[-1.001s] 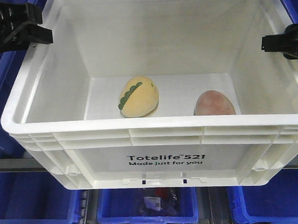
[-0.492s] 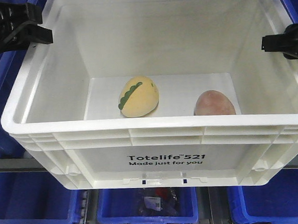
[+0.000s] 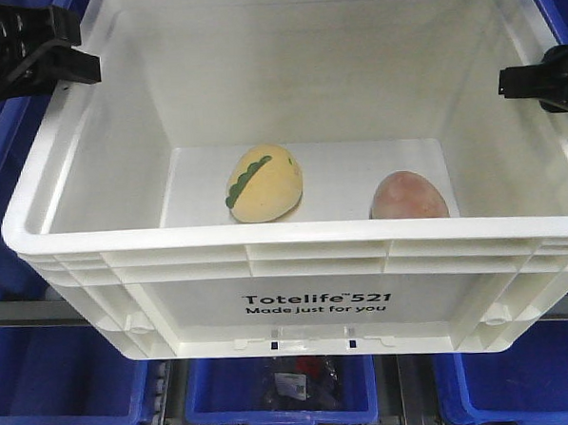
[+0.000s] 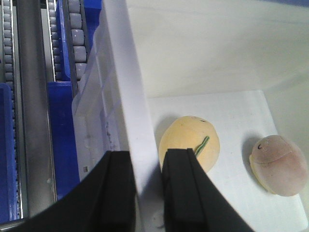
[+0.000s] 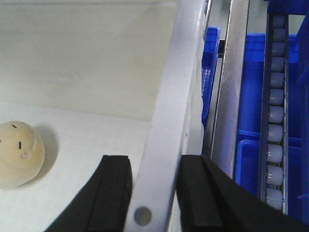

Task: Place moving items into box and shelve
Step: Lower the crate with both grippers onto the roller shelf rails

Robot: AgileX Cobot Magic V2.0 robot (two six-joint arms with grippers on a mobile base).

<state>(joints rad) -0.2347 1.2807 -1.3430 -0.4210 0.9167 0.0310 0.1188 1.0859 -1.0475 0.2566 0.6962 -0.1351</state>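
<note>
The white box (image 3: pixel 295 239), printed "Totelife 521", is held up between my two grippers. On its floor lie both moving items: a pale yellow egg with a green stripe (image 3: pixel 263 182) (image 4: pixel 193 137) at the left, and a reddish-brown egg (image 3: pixel 409 196) (image 4: pixel 280 164) at the right. My left gripper (image 3: pixel 76 61) (image 4: pixel 147 159) is shut on the box's left wall, one finger inside and one outside. In the same way my right gripper (image 3: pixel 517 81) (image 5: pixel 154 162) clamps the right wall. The right wrist view catches one egg (image 5: pixel 17 152), pale from that side, at its left edge.
Blue plastic bins (image 3: pixel 64 376) surround and sit below the box; the one under it (image 3: pixel 298 383) holds packaged goods. Grey shelf rails (image 3: pixel 13 312) and roller tracks (image 4: pixel 77 43) (image 5: pixel 275 111) run along both sides of the box.
</note>
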